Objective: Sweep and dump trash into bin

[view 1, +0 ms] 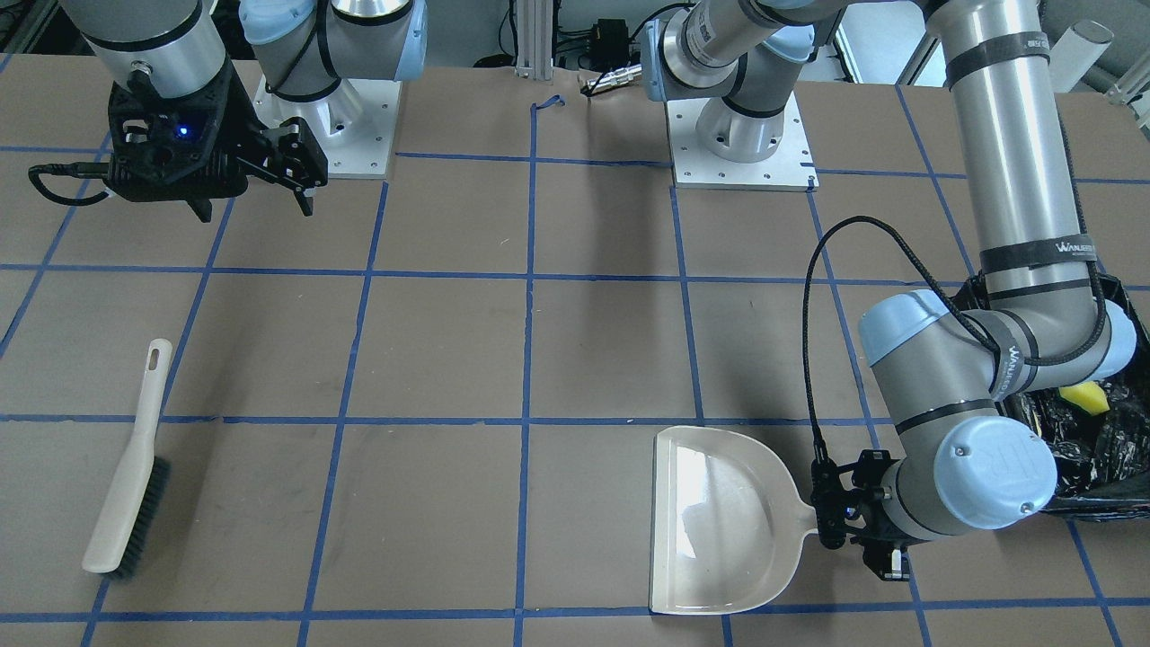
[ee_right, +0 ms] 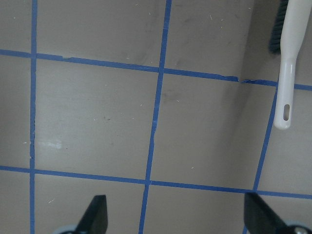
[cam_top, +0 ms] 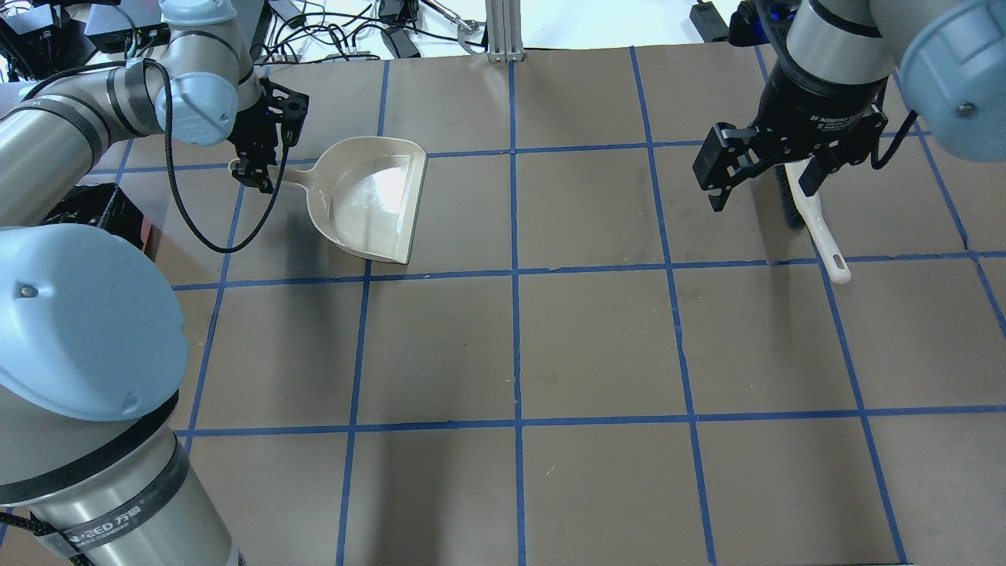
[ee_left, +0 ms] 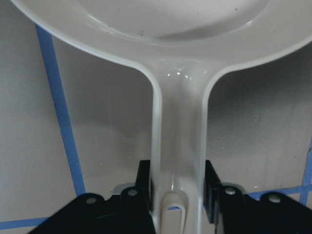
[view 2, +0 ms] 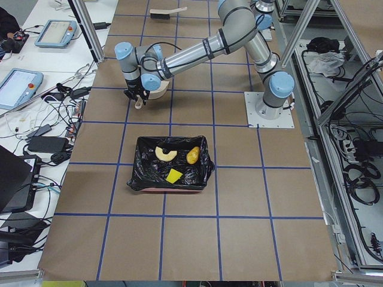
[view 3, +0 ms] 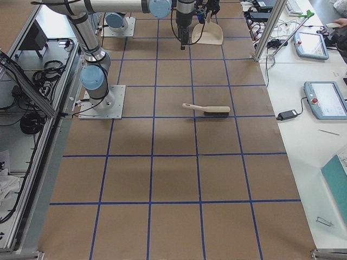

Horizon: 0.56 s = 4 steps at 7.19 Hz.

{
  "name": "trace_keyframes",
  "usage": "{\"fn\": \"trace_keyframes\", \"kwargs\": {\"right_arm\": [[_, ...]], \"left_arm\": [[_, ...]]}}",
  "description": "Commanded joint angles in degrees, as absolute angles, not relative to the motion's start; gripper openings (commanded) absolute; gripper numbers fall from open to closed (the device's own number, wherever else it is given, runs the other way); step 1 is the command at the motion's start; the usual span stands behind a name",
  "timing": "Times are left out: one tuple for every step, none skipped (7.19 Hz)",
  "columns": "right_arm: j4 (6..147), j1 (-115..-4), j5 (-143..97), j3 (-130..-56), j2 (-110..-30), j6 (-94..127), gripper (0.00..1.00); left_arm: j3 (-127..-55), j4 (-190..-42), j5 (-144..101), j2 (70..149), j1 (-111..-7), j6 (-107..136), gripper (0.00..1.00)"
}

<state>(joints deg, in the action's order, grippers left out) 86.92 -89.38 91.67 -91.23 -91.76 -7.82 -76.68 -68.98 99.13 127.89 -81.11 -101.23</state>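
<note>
The bin (view 2: pixel 206 162), lined with a black bag, holds all three trash items: the tan croissant piece (view 2: pixel 166 153), the yellow-brown potato lump (view 2: pixel 192 155) and the sponge piece (view 2: pixel 174 175). The bin also shows behind the left arm in the front view (view 1: pixel 1110 454). The beige dustpan (cam_top: pixel 369 196) lies flat and empty on the table. My left gripper (cam_top: pixel 255 169) is shut on its handle; in the left wrist view both fingers (ee_left: pixel 145 185) press the handle's sides. My right gripper (cam_top: pixel 760 189) is open and empty, above the table beside the brush (cam_top: pixel 809 212).
The brush (view 1: pixel 126 485) lies flat, its handle toward the robot's side. The brown table has a blue tape grid (cam_top: pixel 515 275). Both arm bases (view 1: pixel 741 148) stand at the robot's edge. Cables and tablets (view 2: pixel 51 33) lie beyond the far edge.
</note>
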Motion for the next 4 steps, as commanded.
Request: {"fn": "trace_keyframes", "kwargs": {"right_arm": [[87.0, -89.4, 91.7, -91.2, -91.8, -7.8, 1.0], [86.8, -89.4, 91.7, -91.2, -91.8, -7.8, 1.0], [86.8, -89.4, 91.8, -91.2, -91.8, -7.8, 1.0], [86.8, -89.4, 91.8, -91.2, -91.8, -7.8, 1.0]], "left_arm": [[-77.3, -69.9, 99.1, 127.8, -81.2, -98.6, 0.45], [-77.5, -69.9, 99.1, 127.7, -80.9, -98.7, 0.46], [-76.6, -69.9, 99.4, 127.4, -81.0, -98.7, 0.47], [-76.5, -70.0, 99.5, 126.5, -81.0, -98.6, 0.52]]}}
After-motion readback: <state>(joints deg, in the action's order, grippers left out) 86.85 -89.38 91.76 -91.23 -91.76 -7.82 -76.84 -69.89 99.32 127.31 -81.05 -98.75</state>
